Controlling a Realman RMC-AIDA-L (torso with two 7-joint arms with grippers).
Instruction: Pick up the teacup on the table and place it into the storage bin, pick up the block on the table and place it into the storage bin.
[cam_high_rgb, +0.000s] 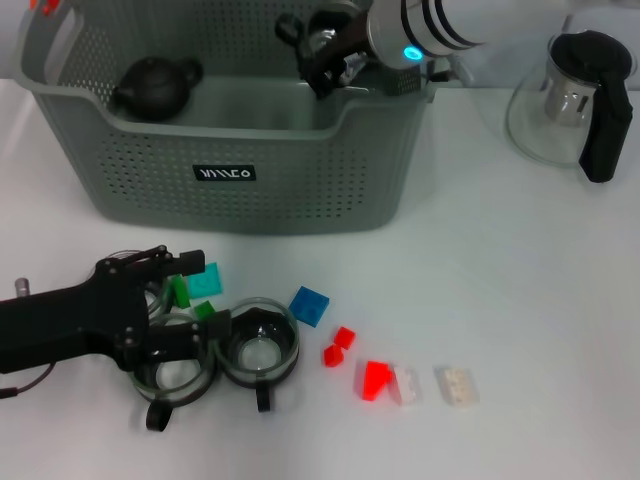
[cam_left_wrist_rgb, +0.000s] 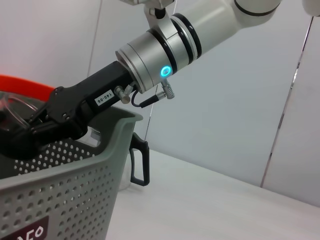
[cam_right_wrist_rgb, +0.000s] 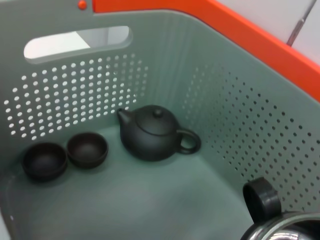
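The storage bin (cam_high_rgb: 300, 190) stands at the back of the table. My right gripper (cam_high_rgb: 322, 60) reaches over the bin's right rim, shut on a glass teacup (cam_right_wrist_rgb: 282, 229) with a black handle (cam_right_wrist_rgb: 260, 199), held above the bin floor. My left gripper (cam_high_rgb: 205, 295) is raised above the table at the front left, open, near small green blocks (cam_high_rgb: 181, 291) and a teal block (cam_high_rgb: 206, 281). Three glass teacups (cam_high_rgb: 260, 347) sit on the table just under and beside it. A blue block (cam_high_rgb: 310, 305) lies to their right.
Inside the bin are a black teapot (cam_right_wrist_rgb: 152, 134) and two small black cups (cam_right_wrist_rgb: 87, 149). Red blocks (cam_high_rgb: 374, 378) and white blocks (cam_high_rgb: 456, 385) lie at the front centre. A glass pot with a black handle (cam_high_rgb: 572, 100) stands at the back right.
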